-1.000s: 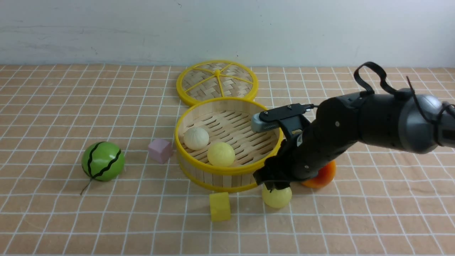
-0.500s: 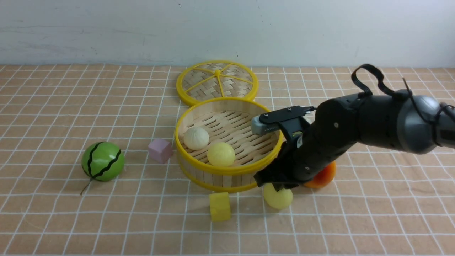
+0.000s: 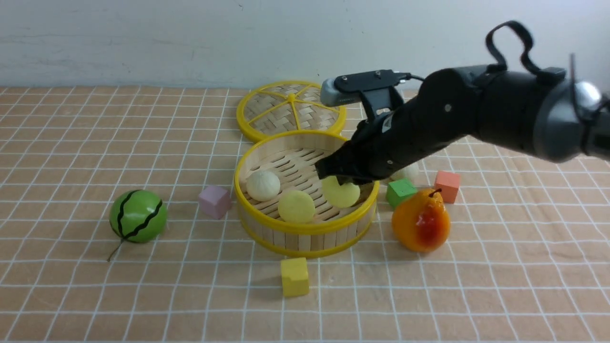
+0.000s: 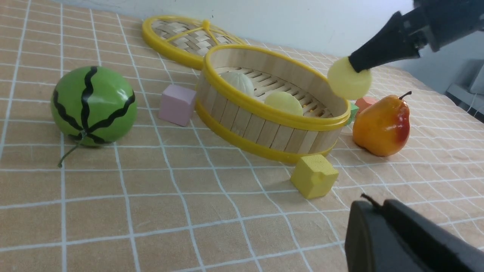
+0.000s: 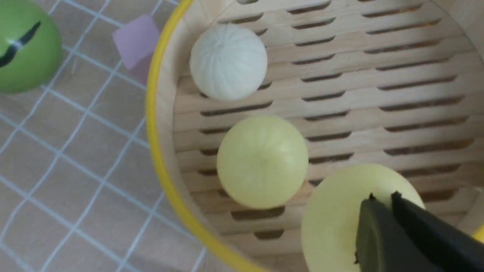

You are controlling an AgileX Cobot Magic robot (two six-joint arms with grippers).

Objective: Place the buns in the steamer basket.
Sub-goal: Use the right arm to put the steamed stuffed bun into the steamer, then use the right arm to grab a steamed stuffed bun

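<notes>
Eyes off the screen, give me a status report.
Right tool shut on yellow bun, over basket. Left tool shut, empty. Two buns inside. Path clear.

the right arm hides most of the white bun to the right of the jaws, and part of the lid. the yellow bun pinched in the jaws runs off the right wrist view's edge; so does the green ball. the left gripper is cut off too.

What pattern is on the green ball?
The green ball has wavy black stripes, clearest in the left wrist view.
</notes>
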